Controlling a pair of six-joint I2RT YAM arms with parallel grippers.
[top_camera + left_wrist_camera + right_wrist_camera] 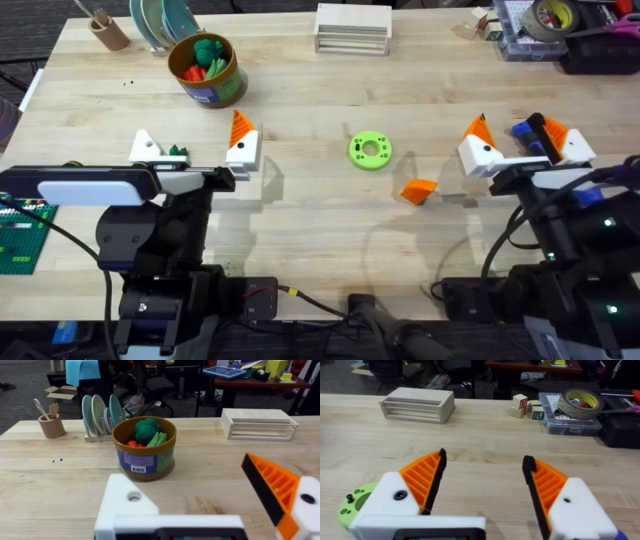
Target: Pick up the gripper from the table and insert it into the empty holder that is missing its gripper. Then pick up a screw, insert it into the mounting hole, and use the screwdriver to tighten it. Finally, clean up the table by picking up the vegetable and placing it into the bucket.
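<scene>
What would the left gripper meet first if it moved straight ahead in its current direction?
Probably the bucket: in the left wrist view it stands ahead between the left gripper's fingers, with bare table before it. Exact depth is unclear.

Layout on the wooden table (300, 215)

The small orange ridged wedge gripper (419, 190) lies right of the bright green flat ring (369, 151); the round yellow-brown tin bucket (207, 70) stands far left, behind both.

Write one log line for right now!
left gripper: open | right gripper: open | orange gripper: on table | vegetable: by holder
</scene>
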